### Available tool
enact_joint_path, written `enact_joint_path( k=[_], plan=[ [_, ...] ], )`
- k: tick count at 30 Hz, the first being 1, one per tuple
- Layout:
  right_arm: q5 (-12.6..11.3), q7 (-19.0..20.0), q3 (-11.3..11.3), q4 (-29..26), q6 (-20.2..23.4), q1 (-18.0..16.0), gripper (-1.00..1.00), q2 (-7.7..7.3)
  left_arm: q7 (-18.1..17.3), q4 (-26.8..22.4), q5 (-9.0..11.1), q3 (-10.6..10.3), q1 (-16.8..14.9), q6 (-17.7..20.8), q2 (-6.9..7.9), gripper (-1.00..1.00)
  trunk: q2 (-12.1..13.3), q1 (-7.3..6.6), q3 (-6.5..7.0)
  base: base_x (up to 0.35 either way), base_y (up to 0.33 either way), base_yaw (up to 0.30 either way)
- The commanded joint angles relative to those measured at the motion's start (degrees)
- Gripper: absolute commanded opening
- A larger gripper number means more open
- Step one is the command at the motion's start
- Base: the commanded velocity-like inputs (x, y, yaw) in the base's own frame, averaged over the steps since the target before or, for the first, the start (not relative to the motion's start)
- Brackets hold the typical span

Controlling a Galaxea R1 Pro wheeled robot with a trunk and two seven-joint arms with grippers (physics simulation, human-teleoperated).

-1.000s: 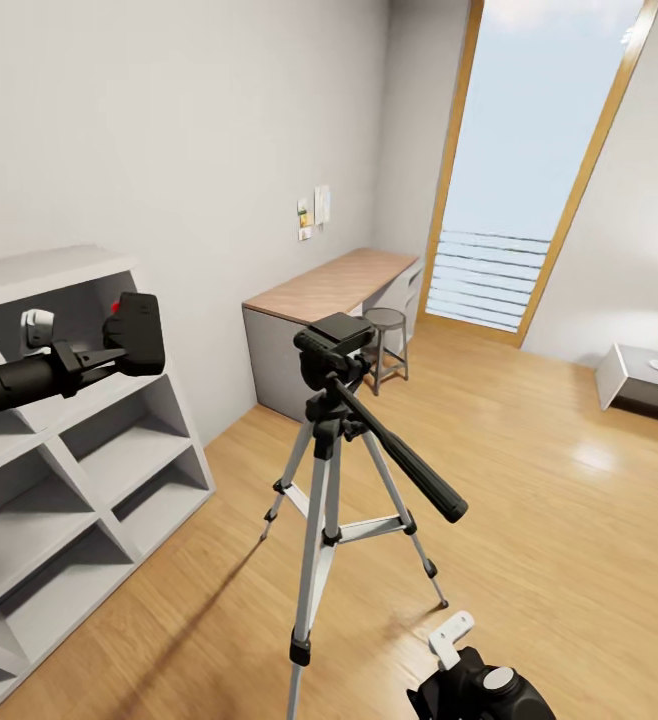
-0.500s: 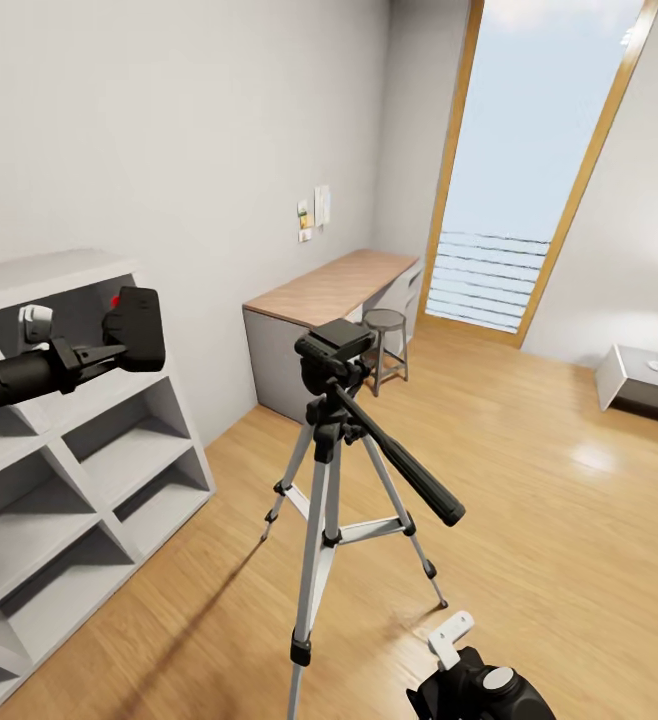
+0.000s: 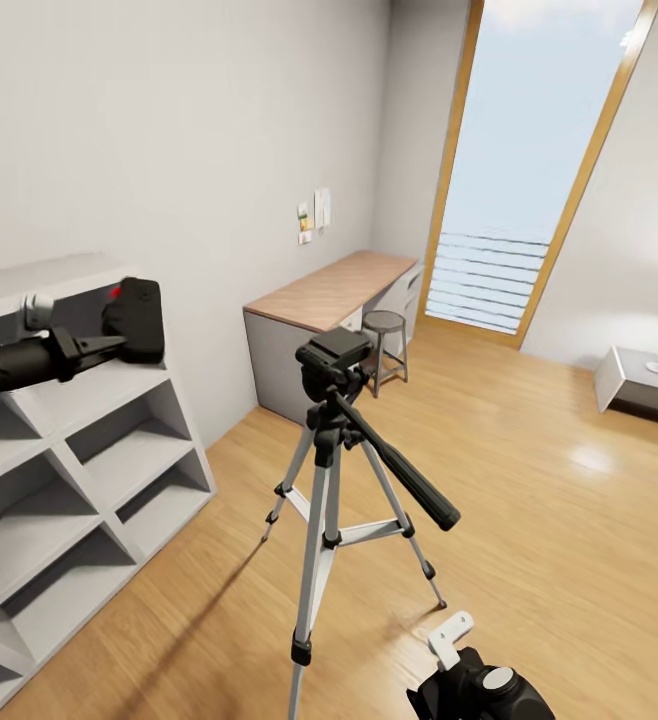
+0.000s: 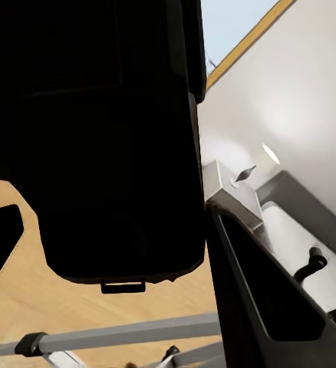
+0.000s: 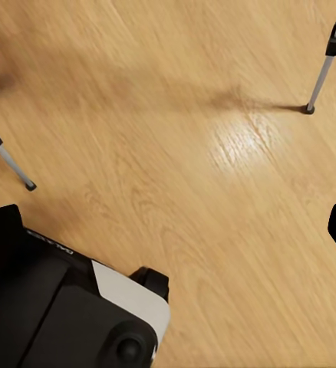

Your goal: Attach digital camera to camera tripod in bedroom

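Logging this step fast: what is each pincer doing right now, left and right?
Left pincer: shut on the digital camera, held up beside the white shelf.
Right pincer: low by the floor, holding nothing visible; open or shut cannot be told.

The left pincer (image 3: 99, 343) has lifted the small black boxy digital camera (image 3: 137, 320) slightly higher — its red button now sits level with the white cube shelf's (image 3: 89, 400) top edge — while the view barely changed.

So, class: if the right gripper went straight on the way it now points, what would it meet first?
Most likely the bare wood floor. The right wrist view looks straight down onto the planks, with two feet of the camera tripod off to the sides, out of that line. Depth is hard to judge.
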Motion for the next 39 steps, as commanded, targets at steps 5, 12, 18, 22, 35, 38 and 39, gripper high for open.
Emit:
enact_joint_path(
  k=[5, 12, 18, 22, 35, 38, 39],
  plan=[
    [-0.07, 0.07, 0.06, -0.05, 0.42, -0.05, 1.0, 0.03, -0.8, 3.55, 1.46, -8.82, -6.54, 0.26, 2.48, -1.0, 1.96, -1.09, 0.83, 0.0, 0.0, 0.0],
    [-0.08, -0.03, 0.08, 0.2, 0.36, -0.05, 1.0, 0.08, -0.91, 9.58, 4.73, -25.83, -19.32, 0.26, 4.43, -1.0, 4.77, -2.63, 2.09, 0.0, 0.0, 0.0],
    [0.08, 0.09, 0.27, 2.01, 0.05, -0.05, 1.0, 0.06, -1.2, 10.68, 5.36, -33.86, -24.93, 0.26, 4.93, -1.0, 7.17, -3.95, 3.16, 0.0, 0.0, 0.0],
    [0.07, 0.28, 0.25, 2.59, -0.02, -0.05, 1.0, -0.03, -1.52, 10.33, 5.99, -35.41, -26.02, 0.26, 6.14, -1.0, 8.78, -4.83, 3.88, 0.0, 0.0, 0.0],
    [-0.08, 0.37, 0.29, 3.07, -0.18, -0.05, 1.0, -0.03, -1.73, 7.05, 10.45, -36.1, -26.54, 0.26, 8.56, -1.0, 13.99, -7.68, 6.21, 0.0, 0.0, 0.0],
    [-0.1, 0.34, 0.34, 3.25, -0.19, -0.05, 1.0, 0.16, -1.66, 6.92, 11.33, -36.24, -26.49, 0.26, 8.62, -1.0, 15.2, -8.34, 6.75, 0.0, 0.0, 0.0],
    [-0.1, 0.32, 0.35, 3.38, -0.19, -0.05, 1.0, 0.2, -1.65, 6.88, 11.47, -36.26, -26.49, 0.26, 8.62, -1.0, 15.6, -8.56, 6.93, 0.0, 0.0, 0.0]
  ],
)
